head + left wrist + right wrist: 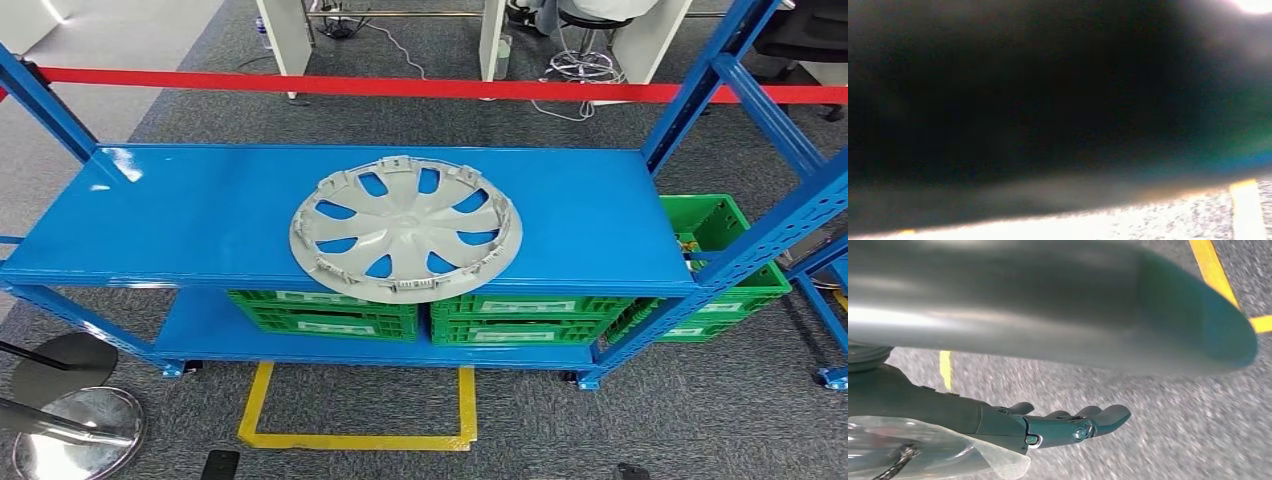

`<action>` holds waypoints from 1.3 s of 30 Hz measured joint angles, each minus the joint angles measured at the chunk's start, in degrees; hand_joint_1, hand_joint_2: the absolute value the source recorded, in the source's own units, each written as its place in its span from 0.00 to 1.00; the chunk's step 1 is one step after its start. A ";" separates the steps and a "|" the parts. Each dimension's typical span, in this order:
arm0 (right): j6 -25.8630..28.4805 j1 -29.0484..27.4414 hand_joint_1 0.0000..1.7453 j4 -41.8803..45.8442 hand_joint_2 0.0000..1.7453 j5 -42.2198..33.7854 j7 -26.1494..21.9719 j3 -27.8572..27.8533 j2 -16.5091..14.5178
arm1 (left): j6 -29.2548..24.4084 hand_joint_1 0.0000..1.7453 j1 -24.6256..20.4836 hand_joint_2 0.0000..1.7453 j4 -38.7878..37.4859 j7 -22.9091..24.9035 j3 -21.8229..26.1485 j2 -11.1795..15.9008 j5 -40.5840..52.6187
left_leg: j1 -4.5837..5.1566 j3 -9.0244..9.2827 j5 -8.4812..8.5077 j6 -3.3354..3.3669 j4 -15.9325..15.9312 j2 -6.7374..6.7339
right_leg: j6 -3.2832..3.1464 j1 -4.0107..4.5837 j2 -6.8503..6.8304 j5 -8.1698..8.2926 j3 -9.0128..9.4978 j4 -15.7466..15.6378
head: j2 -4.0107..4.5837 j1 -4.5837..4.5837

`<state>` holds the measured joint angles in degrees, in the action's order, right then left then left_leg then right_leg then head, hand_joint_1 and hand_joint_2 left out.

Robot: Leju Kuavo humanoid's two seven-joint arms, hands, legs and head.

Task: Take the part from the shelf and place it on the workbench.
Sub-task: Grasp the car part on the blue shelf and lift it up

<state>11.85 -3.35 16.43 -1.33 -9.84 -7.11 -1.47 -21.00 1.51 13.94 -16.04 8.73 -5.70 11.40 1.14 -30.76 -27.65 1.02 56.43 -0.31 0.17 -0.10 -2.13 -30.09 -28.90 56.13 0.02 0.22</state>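
while the part (406,229), a pale grey wheel cover with curved openings and small clips round its rim, lies flat on the top board of the blue shelf (180,215), its near edge reaches just over the board's front lip. it sits roughly midway along the board, nothing touching it. under the board, on the lower level, green crates (430,320) stand side by side, and another green crate (712,232) shows past the shelf's right upright. a red tape barrier (300,84) runs across behind the shelf. on the grey carpet in front, yellow floor tape (355,437) marks out a box, and a round metal base (75,430) sits near the left corner.

in the right wrist view the right hand (1068,424) hangs over grey carpet with yellow lines; its dark fingers (1108,416) are stretched out, lying close alongside one another, and grip nothing. a blurred silver-grey rounded shape crosses that view above the hand. the left wrist view is dark and blurred apart from a strip of bright floor, so i cannot tell how the left hand stands.
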 joint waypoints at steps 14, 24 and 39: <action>1.79 -0.58 0.00 10.02 0.00 5.11 -3.05 0.89 0.81 | -0.59 0.00 -0.20 0.00 -1.03 -1.84 -1.49 3.82 2.45 | 0.00 0.00 0.00 0.00 0.00 0.00 | 0.00 0.00 -0.01 0.00 0.01 0.00 | 0.00 -0.01; 8.16 -6.96 0.00 39.05 1.00 16.26 0.76 3.44 0.83 | -0.96 0.00 0.19 0.00 -1.63 -0.33 -4.02 3.54 5.98 | 0.02 -0.03 0.00 0.00 0.00 -0.01 | 0.00 -0.01 -0.01 0.00 -0.01 0.00 | 0.00 -0.01; 7.89 -15.82 0.00 73.06 1.00 19.59 -1.07 4.57 0.84 | -1.62 0.00 0.53 0.00 -2.69 1.53 -6.14 2.93 7.10 | 0.02 -0.03 0.00 0.00 0.00 0.01 | 0.00 -0.01 -0.04 -0.01 -0.01 0.00 | -0.01 0.00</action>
<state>19.73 -19.17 89.49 18.26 -10.91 -2.54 -0.63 -22.62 2.03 11.25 -14.51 2.60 -2.77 18.50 1.15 -30.79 -27.65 1.02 56.43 -0.30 0.17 -0.10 -2.18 -30.10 -28.92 56.13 0.02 0.22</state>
